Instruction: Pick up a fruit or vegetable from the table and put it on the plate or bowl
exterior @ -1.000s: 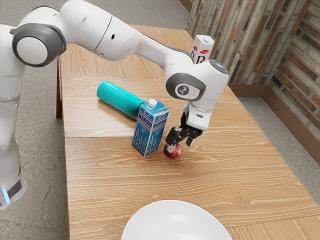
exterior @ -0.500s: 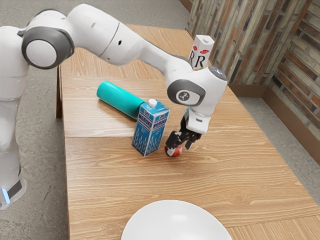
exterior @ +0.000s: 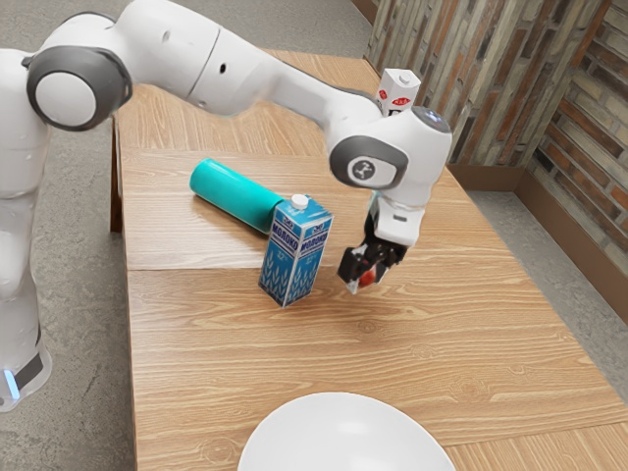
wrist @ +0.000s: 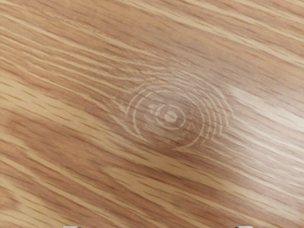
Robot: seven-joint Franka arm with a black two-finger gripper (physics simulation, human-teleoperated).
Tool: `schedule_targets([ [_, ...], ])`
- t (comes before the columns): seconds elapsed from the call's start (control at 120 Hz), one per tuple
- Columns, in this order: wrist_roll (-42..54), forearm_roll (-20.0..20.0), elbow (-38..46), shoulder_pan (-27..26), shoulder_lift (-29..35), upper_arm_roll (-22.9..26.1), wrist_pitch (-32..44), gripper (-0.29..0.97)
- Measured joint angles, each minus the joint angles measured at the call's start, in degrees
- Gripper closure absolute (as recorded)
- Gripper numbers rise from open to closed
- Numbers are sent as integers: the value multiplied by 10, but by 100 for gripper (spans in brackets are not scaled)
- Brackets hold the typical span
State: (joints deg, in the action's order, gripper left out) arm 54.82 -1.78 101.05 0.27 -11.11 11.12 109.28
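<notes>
My claw (exterior: 362,279) is clenched on the small red fruit (exterior: 368,276), holding it clear of the tabletop (exterior: 471,334) just beside the blue carton (exterior: 294,250), so pickup looks done and the carry to the white plate (exterior: 343,432), well apart from that carton, is left.

Milk carton (exterior: 294,250) on table (exterior: 471,334), cylinder (exterior: 234,193) just behind, plate (exterior: 343,434) in front

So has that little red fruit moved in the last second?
Yes. The red fruit has risen off the table in the gripper, away from the base of the blue carton, toward the exterior view's right.
</notes>
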Motion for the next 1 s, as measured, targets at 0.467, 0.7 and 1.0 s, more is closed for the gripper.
schedule_targets([
  [0.467,-47,-24,-26,1,30,242,-57,39],
  [0.7,-92,-43,-47,-7,11,355,-48,29],
  [1.0,-120,-50,-47,-4,9,362,-27,3],
])
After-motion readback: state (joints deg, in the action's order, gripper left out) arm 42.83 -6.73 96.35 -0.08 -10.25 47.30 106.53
